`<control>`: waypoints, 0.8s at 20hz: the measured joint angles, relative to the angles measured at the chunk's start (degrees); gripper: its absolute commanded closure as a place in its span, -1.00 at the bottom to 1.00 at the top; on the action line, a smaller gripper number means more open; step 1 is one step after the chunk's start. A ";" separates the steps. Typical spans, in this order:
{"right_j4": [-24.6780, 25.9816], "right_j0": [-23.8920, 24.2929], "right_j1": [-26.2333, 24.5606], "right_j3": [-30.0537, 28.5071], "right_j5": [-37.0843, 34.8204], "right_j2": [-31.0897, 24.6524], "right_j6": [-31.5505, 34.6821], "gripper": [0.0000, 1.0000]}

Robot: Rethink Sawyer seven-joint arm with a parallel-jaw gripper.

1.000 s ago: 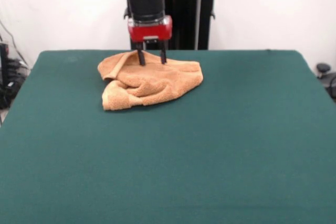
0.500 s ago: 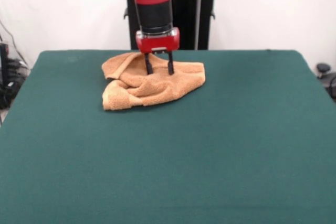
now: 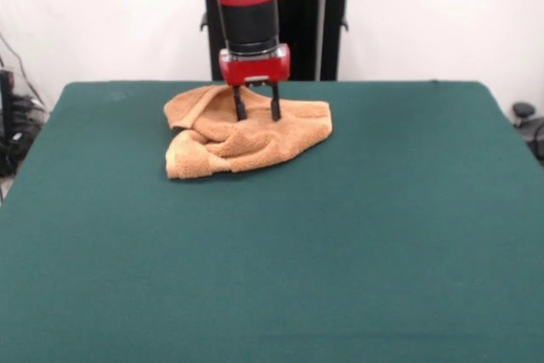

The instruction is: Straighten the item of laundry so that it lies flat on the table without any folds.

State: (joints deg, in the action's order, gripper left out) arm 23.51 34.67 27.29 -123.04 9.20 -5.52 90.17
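The item of laundry (image 3: 242, 135), an orange-tan terry towel, lies crumpled in folds on the far middle part of the dark green table (image 3: 340, 235). Its left side is bunched and folded over on itself. My gripper (image 3: 258, 114) comes straight down onto the towel's far middle part. It is open, with two dark fingers apart and their tips at the cloth's surface. Nothing is clamped between them.
The towel sits near the table's far edge. Dark cables and equipment (image 3: 13, 125) show off the table at the left, and a small dark object (image 3: 525, 116) off the right edge.
Over the last second the gripper moved a little to the right and lower onto the towel, nudging the cloth slightly rightward. Since half a second ago almost nothing has moved.
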 measured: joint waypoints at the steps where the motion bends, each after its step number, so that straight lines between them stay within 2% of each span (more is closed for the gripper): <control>1: 0.00 -0.06 0.00 0.00 0.00 0.07 0.00 -1.00; 8: 0.65 0.31 -0.09 0.01 0.04 0.29 0.00 -1.00; 16: 7.55 6.46 -0.62 0.00 0.08 -1.28 -0.01 -1.00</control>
State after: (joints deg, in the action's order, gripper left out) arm 31.06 41.13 26.66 -123.04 9.29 -6.81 90.15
